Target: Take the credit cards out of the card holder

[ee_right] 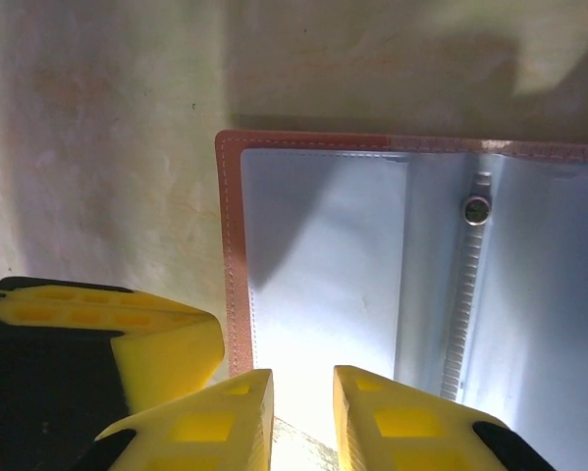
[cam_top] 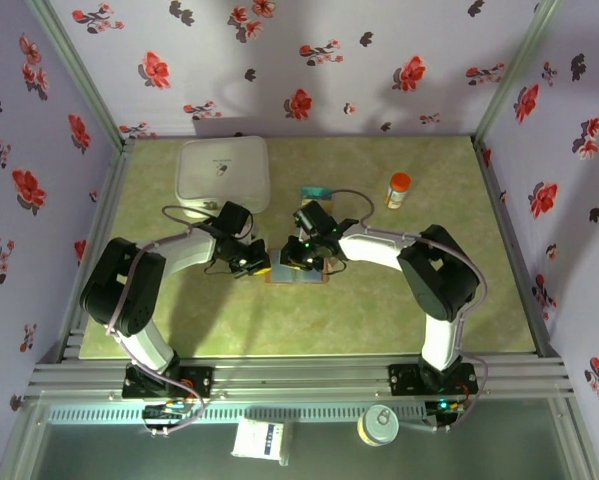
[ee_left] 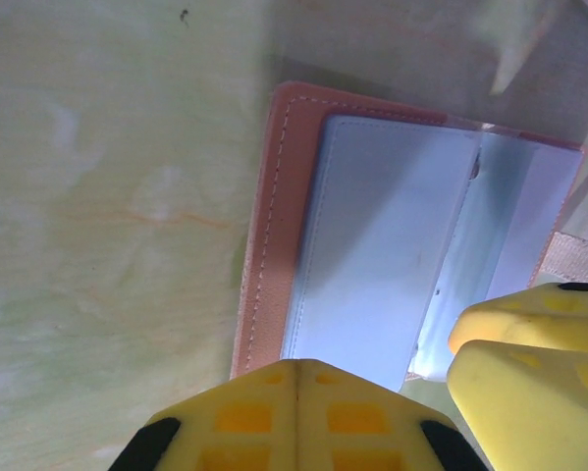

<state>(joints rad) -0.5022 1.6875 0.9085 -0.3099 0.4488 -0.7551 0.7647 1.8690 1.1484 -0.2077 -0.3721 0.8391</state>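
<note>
The card holder (cam_top: pixel 297 275) lies open on the green mat in the middle of the table. It has a tan-brown rim (ee_left: pixel 259 245) and grey-blue panels (ee_right: pixel 323 255) facing up. My left gripper (ee_left: pixel 298 365) is shut, its tips over the holder's near edge. My right gripper (ee_right: pixel 303 378) is open by a narrow gap, its fingers over the near edge of one grey-blue panel with nothing held. Both grippers (cam_top: pixel 254 262) (cam_top: pixel 304 258) crowd over the holder. A small teal credit card (cam_top: pixel 316 191) lies flat on the mat behind the right arm. No card shows inside the holder's pockets.
A white rounded box (cam_top: pixel 224 172) stands at the back left. An orange-capped bottle (cam_top: pixel 398 189) stands at the back right. The right gripper's yellow fingers (ee_left: pixel 529 363) sit close beside my left one. A metal snap and ridged strip (ee_right: pixel 477 208) run along the holder's fold.
</note>
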